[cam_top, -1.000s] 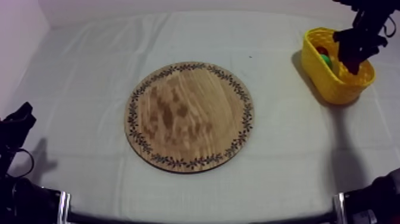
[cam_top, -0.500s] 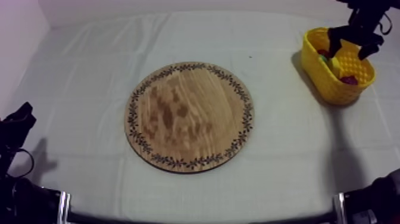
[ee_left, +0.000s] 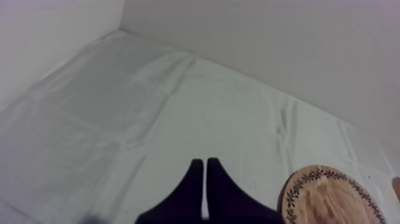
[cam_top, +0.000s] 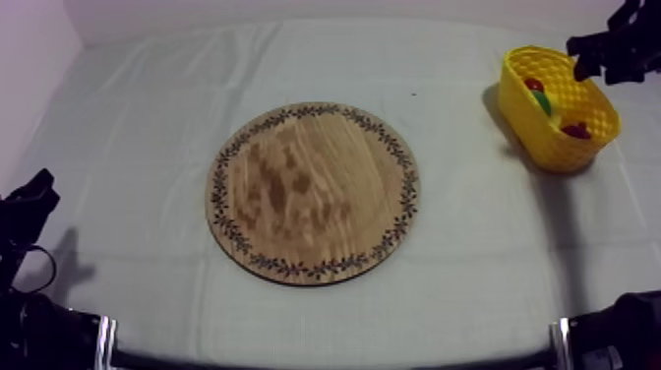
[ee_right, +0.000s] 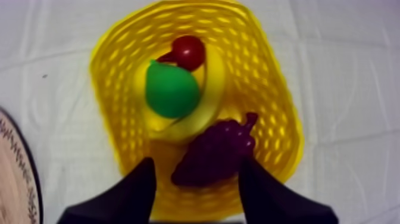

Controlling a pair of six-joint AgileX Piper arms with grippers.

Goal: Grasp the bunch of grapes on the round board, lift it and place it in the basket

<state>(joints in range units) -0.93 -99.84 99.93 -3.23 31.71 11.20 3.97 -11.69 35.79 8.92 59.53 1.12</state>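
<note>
Right hand point(ee_right: 196, 162) spread, seemingly above grapes point(ee_right: 217, 152).

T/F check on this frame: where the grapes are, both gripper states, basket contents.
1. The bunch of grapes lies on the wooden board. False: it is off the board, in the yellow basket.
2. The right gripper is open above the basket. True.
3. The left gripper is open. False: its fingers lie together, shut on nothing.
4. A pear lies in the basket. True.
</note>
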